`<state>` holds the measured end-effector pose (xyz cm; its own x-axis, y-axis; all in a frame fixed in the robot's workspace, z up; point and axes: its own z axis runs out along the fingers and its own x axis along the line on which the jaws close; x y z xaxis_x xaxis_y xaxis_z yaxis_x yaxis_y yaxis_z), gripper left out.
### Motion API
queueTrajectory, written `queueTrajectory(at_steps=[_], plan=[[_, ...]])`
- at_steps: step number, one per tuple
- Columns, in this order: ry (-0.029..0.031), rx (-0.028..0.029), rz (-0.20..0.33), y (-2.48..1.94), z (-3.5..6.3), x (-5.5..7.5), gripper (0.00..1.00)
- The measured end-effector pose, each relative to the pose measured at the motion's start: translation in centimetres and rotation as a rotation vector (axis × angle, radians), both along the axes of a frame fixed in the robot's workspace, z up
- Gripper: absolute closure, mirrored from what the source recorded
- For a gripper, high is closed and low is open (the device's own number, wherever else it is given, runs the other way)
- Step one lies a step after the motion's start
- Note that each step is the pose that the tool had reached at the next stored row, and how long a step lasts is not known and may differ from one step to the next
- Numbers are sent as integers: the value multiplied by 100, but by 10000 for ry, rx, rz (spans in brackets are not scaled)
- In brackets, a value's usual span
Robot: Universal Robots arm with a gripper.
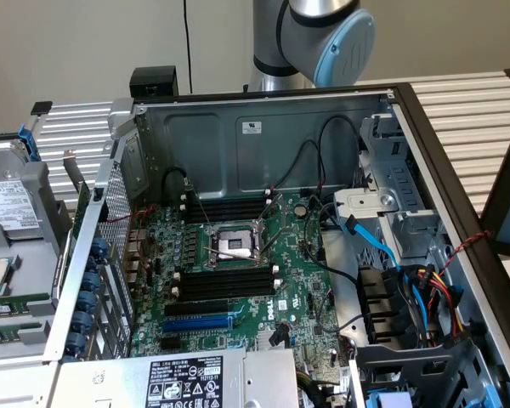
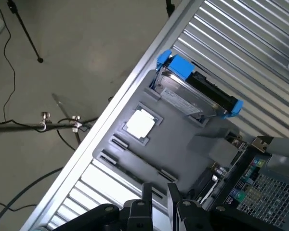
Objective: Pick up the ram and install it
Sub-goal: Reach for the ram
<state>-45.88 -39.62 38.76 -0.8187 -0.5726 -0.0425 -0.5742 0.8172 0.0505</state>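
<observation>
Fingers narrowly apart and empty, the gripper [image 2: 160,199] hovers over the tray [image 2: 183,144] at the exterior view's left, where the ram [image 1: 17,300] apparently lies.

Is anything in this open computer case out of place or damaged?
Nothing looks damaged or spilled. The long black memory slots on the green motherboard are empty, and the square metal processor socket sits uncovered, without a cooler.

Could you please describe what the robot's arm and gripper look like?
The arm has silver-grey round segments with a light blue cap on its joint. The gripper is black, with two slim fingers on a blocky base.
</observation>
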Motion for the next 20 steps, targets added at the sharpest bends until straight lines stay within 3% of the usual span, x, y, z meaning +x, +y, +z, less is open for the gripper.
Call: queueTrajectory(at_steps=[20], plan=[[1, -1, 3635, 0, 0, 0, 73]])
